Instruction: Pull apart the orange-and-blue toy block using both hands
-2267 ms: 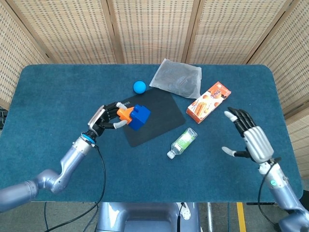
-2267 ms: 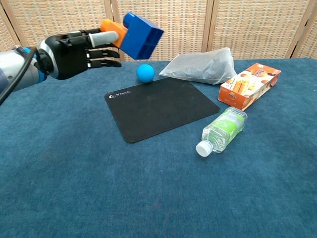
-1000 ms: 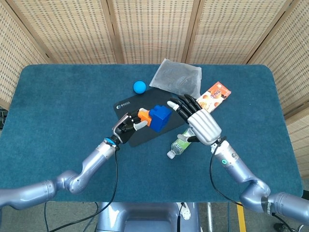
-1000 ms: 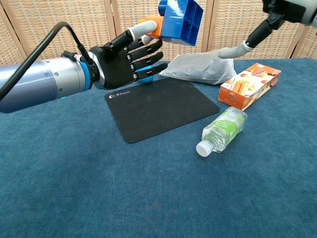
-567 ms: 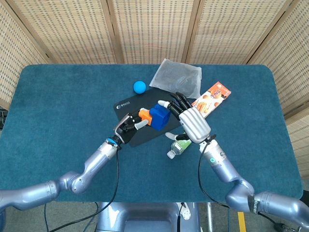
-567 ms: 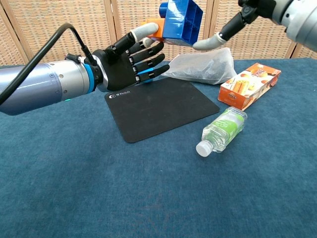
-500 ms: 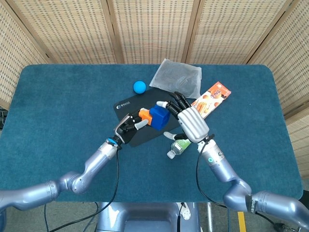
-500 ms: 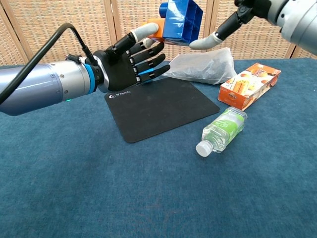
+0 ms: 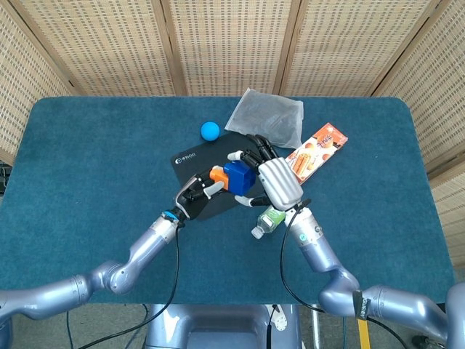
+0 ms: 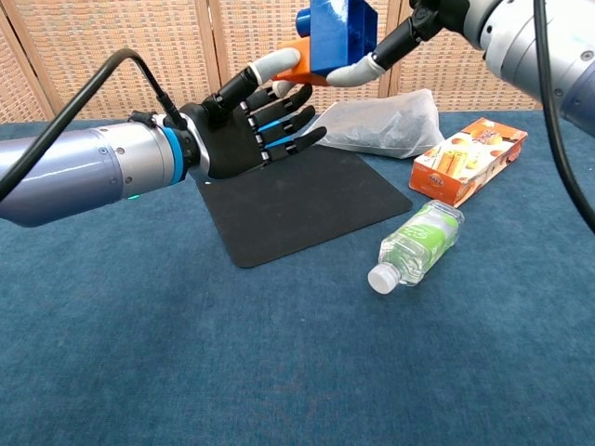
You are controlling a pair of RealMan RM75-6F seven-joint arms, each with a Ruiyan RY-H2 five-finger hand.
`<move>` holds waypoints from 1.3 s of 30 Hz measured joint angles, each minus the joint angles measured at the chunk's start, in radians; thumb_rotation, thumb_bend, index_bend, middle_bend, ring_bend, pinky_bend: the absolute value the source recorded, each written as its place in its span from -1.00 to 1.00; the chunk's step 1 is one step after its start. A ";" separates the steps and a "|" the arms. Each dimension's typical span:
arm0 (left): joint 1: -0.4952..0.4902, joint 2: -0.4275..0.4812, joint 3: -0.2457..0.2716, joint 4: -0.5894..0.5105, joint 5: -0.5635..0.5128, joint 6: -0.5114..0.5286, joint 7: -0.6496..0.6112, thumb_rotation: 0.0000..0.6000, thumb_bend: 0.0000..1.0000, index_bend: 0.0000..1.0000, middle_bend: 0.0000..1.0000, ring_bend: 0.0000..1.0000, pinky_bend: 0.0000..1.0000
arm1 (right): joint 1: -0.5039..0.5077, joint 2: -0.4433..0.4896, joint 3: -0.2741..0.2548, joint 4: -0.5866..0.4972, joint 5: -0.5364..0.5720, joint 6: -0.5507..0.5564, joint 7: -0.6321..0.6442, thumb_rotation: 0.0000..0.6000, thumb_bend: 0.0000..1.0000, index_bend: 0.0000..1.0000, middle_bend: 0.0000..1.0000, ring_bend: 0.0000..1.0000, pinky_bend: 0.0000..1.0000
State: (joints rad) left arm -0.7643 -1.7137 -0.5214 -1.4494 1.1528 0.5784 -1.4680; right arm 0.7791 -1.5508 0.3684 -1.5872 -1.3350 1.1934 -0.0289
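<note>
The toy block is held up above the black mat (image 10: pixel 307 204), its blue part (image 9: pixel 238 175) to the right and its orange part (image 9: pixel 218 175) to the left. In the chest view the blue part (image 10: pixel 342 32) stands at the top edge with the orange part (image 10: pixel 299 58) below and to its left. My left hand (image 9: pixel 195 195) pinches the orange end between thumb and a finger, its other fingers spread (image 10: pixel 246 130). My right hand (image 9: pixel 272 180) reaches around the blue part, fingers over the far side and the thumb (image 10: pixel 358 72) not yet pressed to it.
A blue ball (image 9: pixel 210 131) lies behind the mat. A grey bag (image 9: pixel 267 118) sits at the back, an orange snack box (image 9: pixel 316 151) to its right. A small bottle (image 9: pixel 269 218) lies on its side beneath my right hand.
My right hand has come in from the right and reached around the blue part, thumb and fingers not yet closed on it. The left hand keeps its pinch on the orange end and has shifted slightly.
</note>
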 measured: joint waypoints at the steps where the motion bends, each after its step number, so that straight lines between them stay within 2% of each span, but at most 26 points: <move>1: 0.002 -0.003 0.000 0.000 0.002 -0.001 0.000 1.00 -0.18 0.32 0.08 -0.03 -0.28 | 0.001 -0.005 0.001 0.004 0.001 0.004 -0.001 1.00 -0.94 -0.06 -0.14 -0.93 -1.00; 4: 0.005 -0.007 -0.003 0.002 0.003 -0.004 0.004 1.00 -0.18 0.32 0.08 -0.03 -0.28 | 0.002 -0.011 0.001 0.008 0.005 0.009 0.000 1.00 -0.82 0.06 0.00 -0.86 -1.00; 8: 0.009 -0.009 -0.006 0.004 0.002 -0.008 0.009 1.00 -0.18 0.32 0.08 -0.03 -0.28 | 0.001 -0.009 -0.002 0.011 0.001 0.013 0.005 1.00 -0.71 0.13 0.06 -0.83 -1.00; 18: 0.027 0.009 -0.018 0.037 -0.002 -0.023 0.011 1.00 -0.17 0.34 0.08 -0.03 -0.28 | -0.015 0.030 -0.002 0.006 -0.021 0.035 0.025 1.00 -0.65 0.19 0.11 -0.80 -1.00; 22: 0.046 0.051 -0.038 0.088 0.006 -0.040 -0.017 1.00 -0.17 0.34 0.08 -0.03 -0.28 | -0.031 0.075 -0.012 0.004 -0.050 0.048 0.033 1.00 -0.65 0.19 0.11 -0.80 -1.00; 26: 0.060 0.101 -0.037 0.126 0.067 -0.039 -0.010 1.00 -0.16 0.34 0.08 -0.03 -0.29 | -0.051 0.130 -0.036 0.019 -0.073 0.048 0.032 1.00 -0.65 0.19 0.11 -0.79 -1.00; 30: 0.067 0.167 -0.002 0.184 0.170 -0.021 0.053 1.00 -0.16 0.34 0.08 -0.03 -0.35 | -0.070 0.181 -0.078 0.048 -0.071 0.005 0.022 1.00 -0.65 0.19 0.11 -0.77 -1.00; 34: 0.072 0.246 0.069 0.271 0.274 0.016 0.193 1.00 -0.16 0.34 0.08 -0.03 -0.40 | -0.087 0.203 -0.120 0.098 -0.065 -0.034 0.013 1.00 -0.65 0.19 0.11 -0.77 -1.00; 39: 0.085 0.297 0.155 0.384 0.333 0.070 0.377 1.00 -0.16 0.34 0.08 -0.03 -0.43 | -0.099 0.198 -0.156 0.185 -0.069 -0.053 -0.007 1.00 -0.63 0.19 0.11 -0.77 -1.00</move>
State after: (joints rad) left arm -0.6788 -1.4163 -0.3660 -1.0650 1.4854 0.6479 -1.0914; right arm 0.6802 -1.3529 0.2121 -1.4021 -1.4044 1.1406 -0.0364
